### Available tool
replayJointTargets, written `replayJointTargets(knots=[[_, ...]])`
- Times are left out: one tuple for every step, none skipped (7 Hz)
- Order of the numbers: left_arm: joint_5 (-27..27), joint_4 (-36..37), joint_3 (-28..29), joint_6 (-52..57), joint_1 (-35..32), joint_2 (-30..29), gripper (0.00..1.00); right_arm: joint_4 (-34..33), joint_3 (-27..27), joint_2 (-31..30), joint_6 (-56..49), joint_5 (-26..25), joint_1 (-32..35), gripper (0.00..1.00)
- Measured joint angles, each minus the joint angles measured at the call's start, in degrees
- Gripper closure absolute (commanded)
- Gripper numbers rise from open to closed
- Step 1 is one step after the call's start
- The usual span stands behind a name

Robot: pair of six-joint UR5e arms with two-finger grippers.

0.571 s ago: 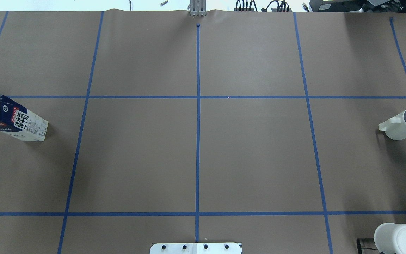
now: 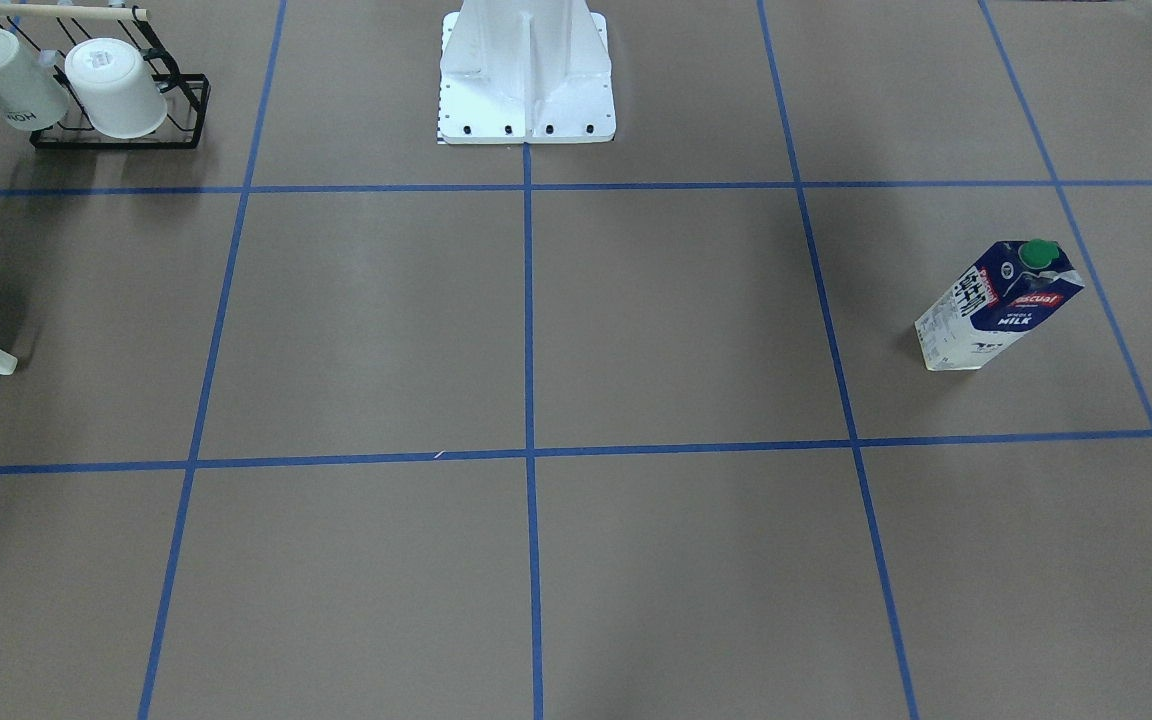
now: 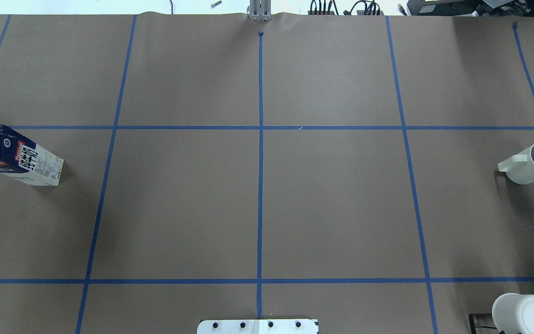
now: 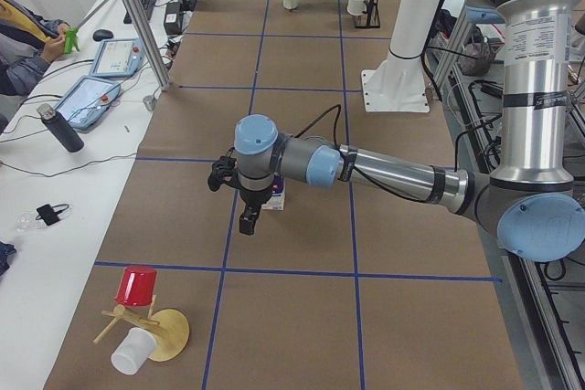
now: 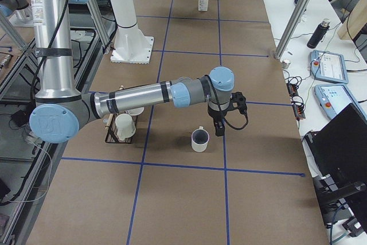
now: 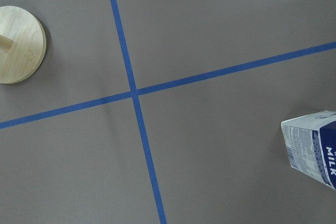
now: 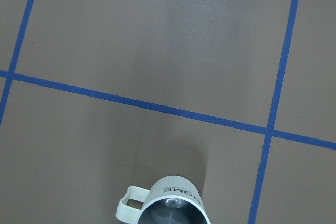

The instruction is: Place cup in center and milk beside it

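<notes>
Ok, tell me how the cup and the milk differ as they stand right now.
The cup is white with "HOME" printed on it and a loop handle; the milk is dark blue and white with a green cap. The cup is round and open-topped; the milk is a tall box, capped. The cup sits at the robot's right end of the table, the milk at its left end. Both stand upright on the brown surface.

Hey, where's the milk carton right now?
The milk stands upright at the far left edge of the overhead view, on the robot's left side, opposite the cup at the right edge.
</notes>
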Motion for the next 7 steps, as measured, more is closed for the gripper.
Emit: replayJointTargets(knots=[[0.00, -0.10, -0.01, -0.01, -0.06, 0.06, 0.02, 1.90, 0.01, -0.78, 0.10, -0.04, -0.15, 0.00], [-0.01, -0.12, -0.07, -0.14, -0.10, 0.11, 0.02, 4.63, -0.03, -1.94, 0.23, -0.05, -0.56, 0.00], [0.01, -0.11, -0.14, -1.13, -0.08, 0.09, 0.02, 7.63, -0.13, -3.27, 0.40, -0.07, -1.21, 0.00], [0.05, -0.31, -0.15, -2.91, 0.00, -0.09, 0.03, 9.51, -0.25, -4.16, 0.50, -0.09, -1.69, 0.00], [0.05, -0.82, -0.15, -4.05, 0.10, -0.30, 0.03, 10.27, -0.40, -4.58, 0.57, -0.11, -2.06, 0.00], [0.04, -1.34, -0.23, -4.37, 0.14, -0.31, 0.03, 10.46, -0.67, -4.72, 0.66, -0.16, -2.44, 0.00], [0.10, -1.53, -0.35, -4.49, 0.18, -0.40, 0.02, 10.49, -1.09, -4.79, 1.05, -0.17, -2.77, 0.00]])
